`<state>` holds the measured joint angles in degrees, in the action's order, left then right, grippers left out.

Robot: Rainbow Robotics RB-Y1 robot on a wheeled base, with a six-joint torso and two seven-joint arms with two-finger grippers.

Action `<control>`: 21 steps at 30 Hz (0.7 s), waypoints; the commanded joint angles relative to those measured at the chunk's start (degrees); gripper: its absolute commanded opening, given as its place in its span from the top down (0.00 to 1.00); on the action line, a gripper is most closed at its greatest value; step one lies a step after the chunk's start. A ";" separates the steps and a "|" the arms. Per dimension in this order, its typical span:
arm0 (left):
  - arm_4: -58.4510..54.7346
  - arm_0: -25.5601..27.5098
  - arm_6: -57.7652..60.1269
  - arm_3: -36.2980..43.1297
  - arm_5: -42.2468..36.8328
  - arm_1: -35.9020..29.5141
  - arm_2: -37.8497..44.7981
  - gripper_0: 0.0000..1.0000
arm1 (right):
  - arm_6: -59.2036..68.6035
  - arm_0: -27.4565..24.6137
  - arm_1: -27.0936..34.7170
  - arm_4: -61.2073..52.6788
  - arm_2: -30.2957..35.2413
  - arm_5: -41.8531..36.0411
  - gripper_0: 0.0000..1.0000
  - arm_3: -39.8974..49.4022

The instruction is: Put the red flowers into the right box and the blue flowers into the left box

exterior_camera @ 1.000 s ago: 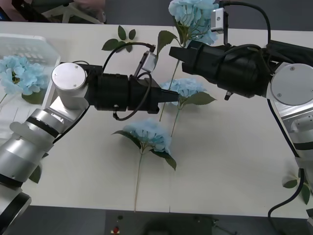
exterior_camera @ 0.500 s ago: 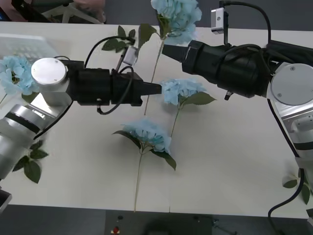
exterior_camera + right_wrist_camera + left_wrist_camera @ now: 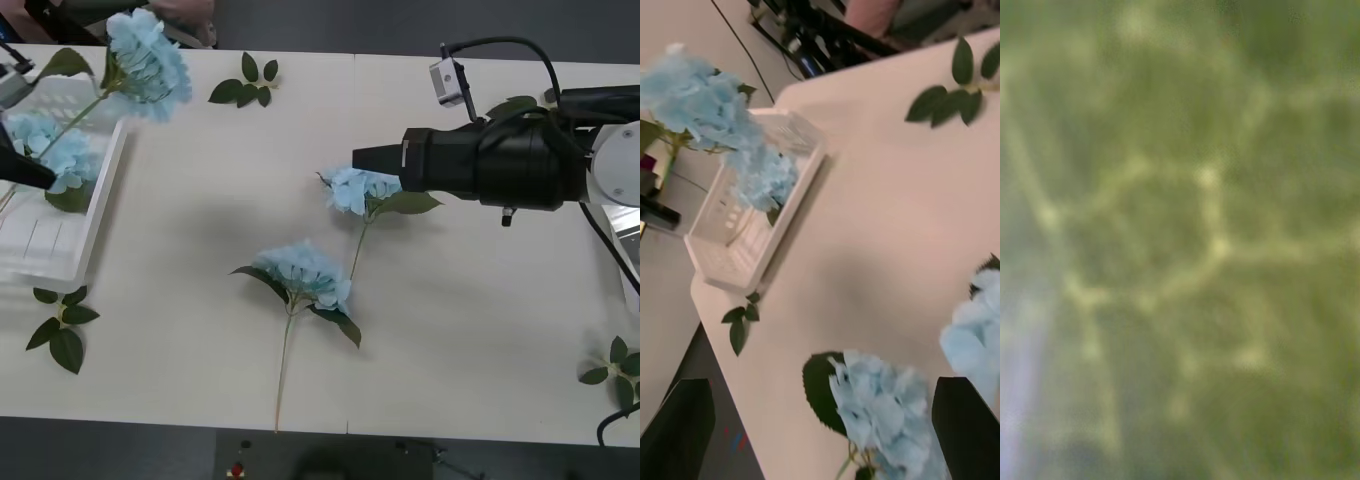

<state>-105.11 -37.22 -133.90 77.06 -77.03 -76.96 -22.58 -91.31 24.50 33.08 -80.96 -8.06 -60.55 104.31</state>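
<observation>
A blue flower (image 3: 148, 62) hangs in the air above the far end of the left box (image 3: 62, 255), its thin stem slanting down toward the left end effector (image 3: 25, 172), a dark tip at the edge of the front view that seems to pinch the stem, though the fingers themselves cannot be made out. The left wrist view is pressed up against a blurred green leaf (image 3: 1180, 240) with pale veins. Inside the left box, a white slotted basket standing at the left edge of the counter (image 3: 470, 330), another pale-blue head (image 3: 50, 150) already lies among green leaves. Two more blue flowers lie loose on the counter: one head (image 3: 358, 188) near the middle, just in front of the right end effector (image 3: 360, 160), and a second (image 3: 303, 273) nearer the robot, its long stem running toward the counter's near edge. The right end effector hovers over the counter with its two dark fingers (image 3: 964, 427) spread wide and empty. Loose leaf sprigs rest at the far side (image 3: 245, 85), beside the basket's near end (image 3: 62, 330), and at the right edge (image 3: 612, 365).
</observation>
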 commanded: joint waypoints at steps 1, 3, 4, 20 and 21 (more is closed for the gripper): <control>8.87 -1.45 2.68 0.99 -4.45 -4.87 0.70 1.00 | 11.42 2.66 5.15 2.48 -3.01 -2.12 0.15 1.08; 15.29 -1.54 2.59 0.90 -4.71 -6.98 -0.88 1.00 | 16.43 3.97 5.94 5.82 -5.12 -4.67 0.15 1.25; 18.89 -1.54 2.50 0.73 -4.71 -8.03 -2.38 1.00 | 18.72 4.50 6.12 8.28 -6.18 -5.64 0.15 1.69; 44.73 -1.54 1.71 -2.17 6.80 -9.35 -9.85 0.47 | 39.72 11.53 -3.11 39.04 -18.75 -15.57 0.18 0.64; 44.82 -1.54 1.54 -2.09 7.15 -9.35 -9.85 0.38 | 39.81 11.53 -3.73 40.09 -18.92 -15.83 0.18 0.55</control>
<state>-60.82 -37.22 -133.41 75.24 -71.58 -85.21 -32.23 -54.06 34.84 31.92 -43.16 -27.76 -76.00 104.39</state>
